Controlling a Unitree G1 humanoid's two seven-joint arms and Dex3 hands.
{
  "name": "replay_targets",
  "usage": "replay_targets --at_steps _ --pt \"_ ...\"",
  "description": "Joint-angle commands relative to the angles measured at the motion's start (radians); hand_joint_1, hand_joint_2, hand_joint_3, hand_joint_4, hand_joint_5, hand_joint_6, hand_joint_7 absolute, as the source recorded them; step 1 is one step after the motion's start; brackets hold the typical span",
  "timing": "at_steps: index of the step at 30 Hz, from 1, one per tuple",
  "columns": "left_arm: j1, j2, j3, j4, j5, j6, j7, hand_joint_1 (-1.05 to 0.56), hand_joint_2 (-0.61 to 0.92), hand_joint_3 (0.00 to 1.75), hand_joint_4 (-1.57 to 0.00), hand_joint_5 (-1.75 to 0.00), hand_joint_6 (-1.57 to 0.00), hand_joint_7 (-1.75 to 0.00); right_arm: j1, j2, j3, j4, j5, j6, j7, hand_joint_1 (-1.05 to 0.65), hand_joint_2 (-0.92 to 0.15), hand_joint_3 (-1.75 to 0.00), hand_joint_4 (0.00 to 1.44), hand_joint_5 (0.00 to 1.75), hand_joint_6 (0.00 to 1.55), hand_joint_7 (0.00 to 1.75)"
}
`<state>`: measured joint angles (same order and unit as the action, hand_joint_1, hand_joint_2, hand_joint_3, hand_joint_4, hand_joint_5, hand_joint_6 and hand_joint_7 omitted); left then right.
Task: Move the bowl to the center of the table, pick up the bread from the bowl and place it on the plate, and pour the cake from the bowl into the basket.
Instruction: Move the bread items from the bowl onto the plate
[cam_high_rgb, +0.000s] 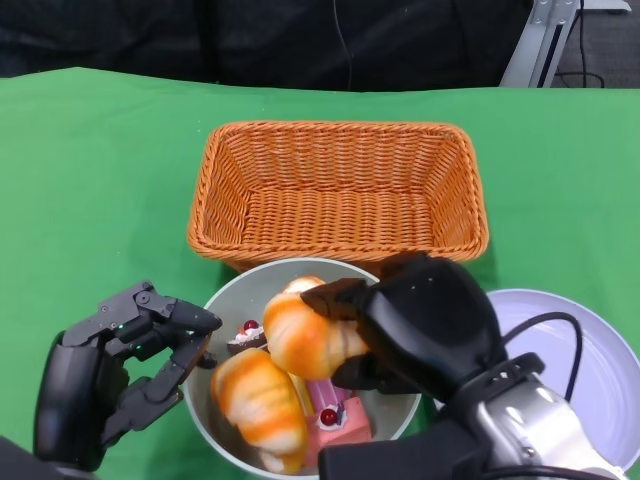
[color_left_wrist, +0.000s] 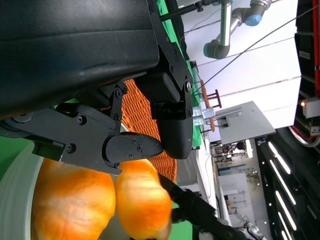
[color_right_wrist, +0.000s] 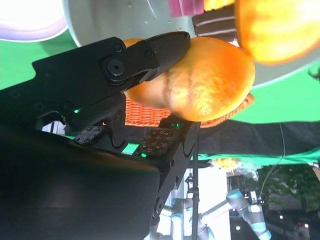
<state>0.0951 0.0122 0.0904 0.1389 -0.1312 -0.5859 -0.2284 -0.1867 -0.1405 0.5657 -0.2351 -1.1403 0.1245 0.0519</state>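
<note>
The right robot hand (cam_high_rgb: 425, 325) is clamped on a golden bread roll (cam_high_rgb: 305, 335), fingers wrapped over its top and side; the roll sits lifted a little above the grey bowl (cam_high_rgb: 225, 300), over its middle. The right wrist view shows the same grip close up, a black finger (color_right_wrist: 150, 52) pressed across the roll (color_right_wrist: 210, 82).

A second roll (cam_high_rgb: 262, 408) lies in the bowl's near half, its lower end just above the frame's edge. Beside it sit a pink cake slice (cam_high_rgb: 335, 415) and a small dark cake with a red berry (cam_high_rgb: 247, 335) — both partly hidden behind the bread and the right hand.

The left robot hand (cam_high_rgb: 120, 365) rests at the bowl's left rim, fingers apart and curled toward it; whether they touch the rim I cannot tell. It holds nothing.

The wicker basket (cam_high_rgb: 338, 190) stands just behind the bowl on the green surface (cam_high_rgb: 90, 180). The pale plate (cam_high_rgb: 590, 340) lies to the right, largely covered by the right forearm and a black cable (cam_high_rgb: 560, 340).
</note>
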Motion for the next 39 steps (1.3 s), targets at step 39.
replay_targets --at_steps 39 --pt "-0.029 0.041 0.036 0.056 -0.043 -0.03 -0.015 -0.18 0.92 0.32 -0.74 -1.44 -0.83 -1.0 0.449 -0.232 -0.625 -0.412 0.317 -0.11 0.148 -0.16 -0.85 0.0 0.85 1.32 1.17 0.04"
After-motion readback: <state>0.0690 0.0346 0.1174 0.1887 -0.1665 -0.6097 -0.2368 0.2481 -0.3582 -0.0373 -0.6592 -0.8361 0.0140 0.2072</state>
